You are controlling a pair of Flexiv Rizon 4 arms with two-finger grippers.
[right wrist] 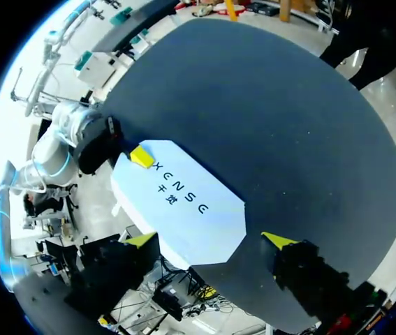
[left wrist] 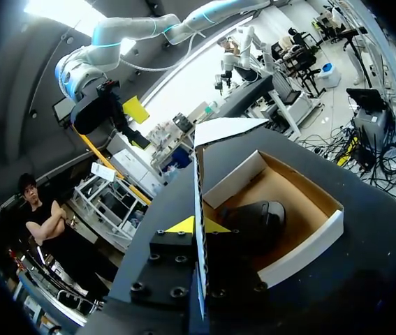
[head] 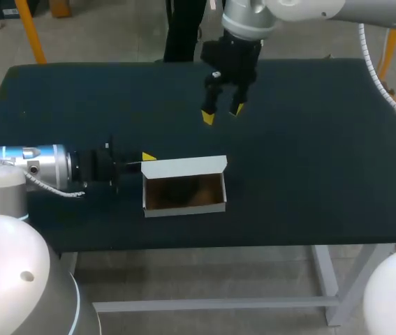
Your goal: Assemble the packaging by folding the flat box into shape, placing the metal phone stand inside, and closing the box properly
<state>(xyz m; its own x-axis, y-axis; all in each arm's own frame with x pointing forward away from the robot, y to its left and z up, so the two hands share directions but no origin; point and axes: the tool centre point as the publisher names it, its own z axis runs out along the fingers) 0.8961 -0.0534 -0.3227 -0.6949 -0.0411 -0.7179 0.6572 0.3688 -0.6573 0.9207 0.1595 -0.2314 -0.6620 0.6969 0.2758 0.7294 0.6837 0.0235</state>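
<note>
Landmark for this report is the box [head: 184, 208], which lies open on the table [head: 309, 139] with its white outside and brown inside showing. The metal phone stand [head: 184, 190] sits inside the box as a dark shape on the box floor, clear of the front wall; in the left wrist view it lies in the end of the box nearest my left fingers. The lid [head: 184, 166] stands up along the far side of the box and is not folded down, so the box is not closed. In the right wrist view the lid's white outer face is turned toward my right gripper. My left arm comes in level with the table at the left end of the box. My left gripper [head: 145, 162] is at that end, and the left wrist view shows its jaws pinching the box by its raised lid [left wrist: 198, 181]. That thin white panel runs edge-on between the two yellow tips, with one tip pressed to each face. My right gripper [head: 222, 113] hangs above the table beyond the far side of the box, apart from the lid and touching nothing. Its jaws are spread, with both yellow tips pointing down and nothing held between them. The flap at the right end of the box stands upright.
</note>
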